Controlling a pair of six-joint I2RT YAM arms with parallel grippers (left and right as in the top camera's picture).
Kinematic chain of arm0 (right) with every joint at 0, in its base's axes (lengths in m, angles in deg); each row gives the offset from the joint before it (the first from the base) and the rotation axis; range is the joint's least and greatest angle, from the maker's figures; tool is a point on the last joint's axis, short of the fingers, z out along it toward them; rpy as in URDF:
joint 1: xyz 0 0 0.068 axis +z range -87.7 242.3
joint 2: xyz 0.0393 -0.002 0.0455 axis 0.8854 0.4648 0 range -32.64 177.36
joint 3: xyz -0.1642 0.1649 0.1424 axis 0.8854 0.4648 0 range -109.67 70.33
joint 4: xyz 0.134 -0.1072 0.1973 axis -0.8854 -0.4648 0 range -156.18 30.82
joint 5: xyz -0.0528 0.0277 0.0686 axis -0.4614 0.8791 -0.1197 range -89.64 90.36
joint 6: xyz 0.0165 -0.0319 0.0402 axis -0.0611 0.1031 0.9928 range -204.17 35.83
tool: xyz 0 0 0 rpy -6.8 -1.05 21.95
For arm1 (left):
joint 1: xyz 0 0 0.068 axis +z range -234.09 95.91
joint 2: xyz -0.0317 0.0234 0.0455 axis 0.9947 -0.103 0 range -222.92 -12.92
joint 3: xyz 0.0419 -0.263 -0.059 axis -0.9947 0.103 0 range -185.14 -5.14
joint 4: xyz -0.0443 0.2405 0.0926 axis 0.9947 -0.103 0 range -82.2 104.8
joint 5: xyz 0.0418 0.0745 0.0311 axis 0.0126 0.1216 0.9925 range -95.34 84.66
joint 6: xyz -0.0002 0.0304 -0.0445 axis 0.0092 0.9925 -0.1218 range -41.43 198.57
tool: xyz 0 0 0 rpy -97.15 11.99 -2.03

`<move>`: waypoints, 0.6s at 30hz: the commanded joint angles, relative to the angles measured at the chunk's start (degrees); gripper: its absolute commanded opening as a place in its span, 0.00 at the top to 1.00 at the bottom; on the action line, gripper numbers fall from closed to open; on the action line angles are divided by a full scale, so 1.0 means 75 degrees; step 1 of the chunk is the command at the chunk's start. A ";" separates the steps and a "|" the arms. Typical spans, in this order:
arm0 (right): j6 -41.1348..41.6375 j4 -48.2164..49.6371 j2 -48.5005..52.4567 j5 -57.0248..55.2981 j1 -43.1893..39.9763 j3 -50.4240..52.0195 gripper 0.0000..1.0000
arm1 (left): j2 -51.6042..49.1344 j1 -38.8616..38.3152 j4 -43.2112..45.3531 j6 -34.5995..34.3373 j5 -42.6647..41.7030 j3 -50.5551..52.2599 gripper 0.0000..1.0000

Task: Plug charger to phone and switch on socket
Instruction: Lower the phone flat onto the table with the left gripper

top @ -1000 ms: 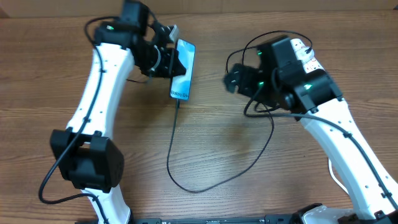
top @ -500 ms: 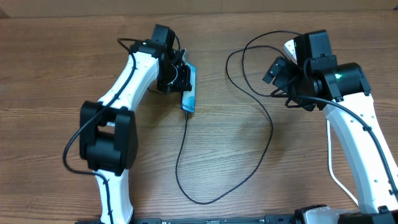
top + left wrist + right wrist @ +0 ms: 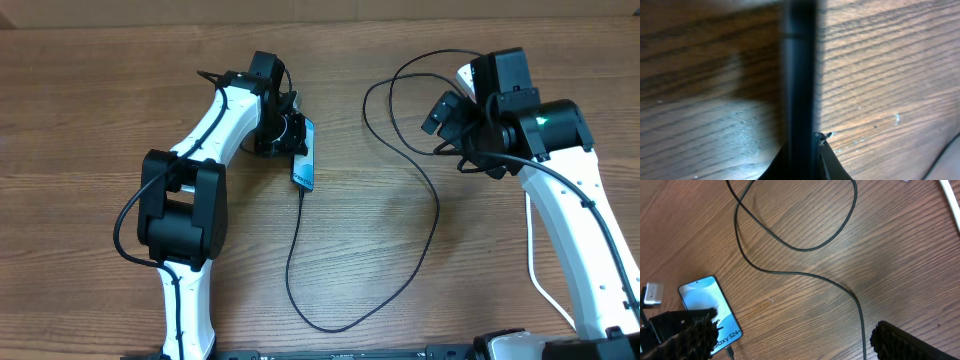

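1. Wood-grain brown tabletop from overhead: left gripper [image 3: 288, 135] pinched on slim phone [image 3: 304, 160], thin black charger [image 3: 437, 215] looping off its lower end.
2. Left wrist: just a blurry dark phone edge between the fingers [image 3: 832, 167].
3. Right wrist: right gripper [image 3: 790, 342] spread wide, holding nothing; ridged black pads [image 3: 905, 340], glossy teal screen lower-left.

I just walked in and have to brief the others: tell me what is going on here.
The charger cable already runs into the bottom end of the phone. The left pincer is against the phone's side; whether it grips is unclear. The right pincer hangs open over the table, near the socket, which is mostly hidden from above.
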State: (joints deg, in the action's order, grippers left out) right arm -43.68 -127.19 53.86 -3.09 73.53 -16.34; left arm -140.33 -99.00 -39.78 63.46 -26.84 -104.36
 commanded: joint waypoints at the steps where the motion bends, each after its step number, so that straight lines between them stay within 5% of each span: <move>1: 0.0029 0.0052 0.0073 -0.0137 -0.0015 0.0012 0.01 | -0.0114 -0.0029 -0.0003 -0.0102 0.0560 0.0038 0.84; 18: 0.0003 0.0012 0.0102 -0.0134 -0.0015 0.0015 0.00 | -0.0114 -0.0029 -0.0204 -0.0102 0.1644 0.0038 0.71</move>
State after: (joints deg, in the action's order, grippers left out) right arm -43.68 -127.28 54.16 -3.07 73.55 -16.34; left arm -140.35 -99.07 -40.66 63.22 -19.84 -104.36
